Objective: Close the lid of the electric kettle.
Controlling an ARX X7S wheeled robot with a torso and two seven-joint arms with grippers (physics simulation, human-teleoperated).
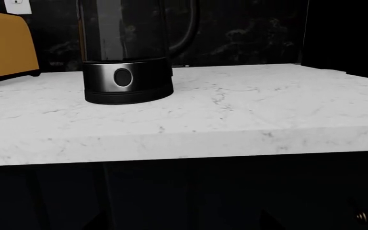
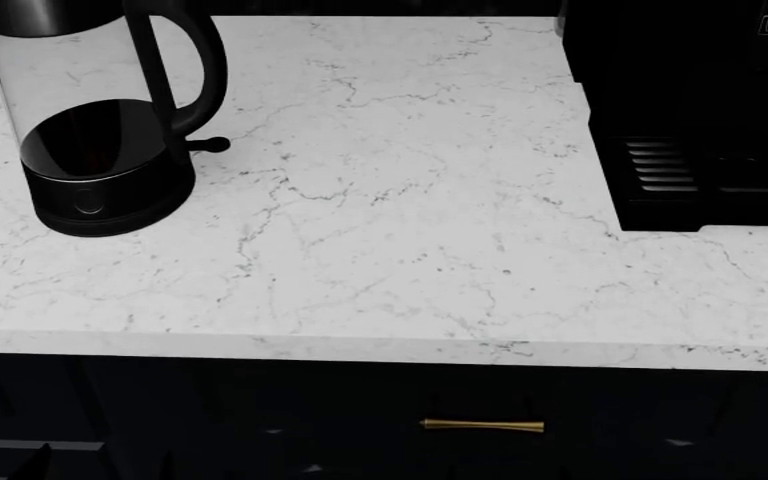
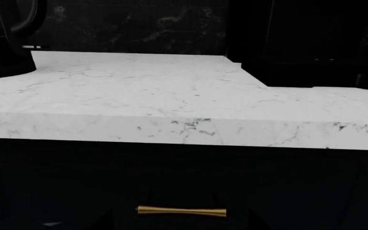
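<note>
The electric kettle [image 2: 91, 140] is a clear glass cylinder with a black base and loop handle, standing at the far left of the white marble counter [image 2: 398, 230]. Its top is cut off by the head view's edge, so the lid is out of view. The left wrist view shows the kettle's base [image 1: 128, 81] with a round button, straight ahead on the counter. My left gripper [image 1: 185, 223] and right gripper [image 3: 180, 222] are low in front of the dark cabinets, below counter height. Their dark fingertips stand wide apart with nothing between them.
A black boxy machine with a ribbed tray [image 2: 704, 170] stands at the counter's right. A yellow appliance [image 1: 2, 45] sits beside the kettle. A brass drawer handle [image 2: 482, 426] is on the dark cabinet front under the counter's edge.
</note>
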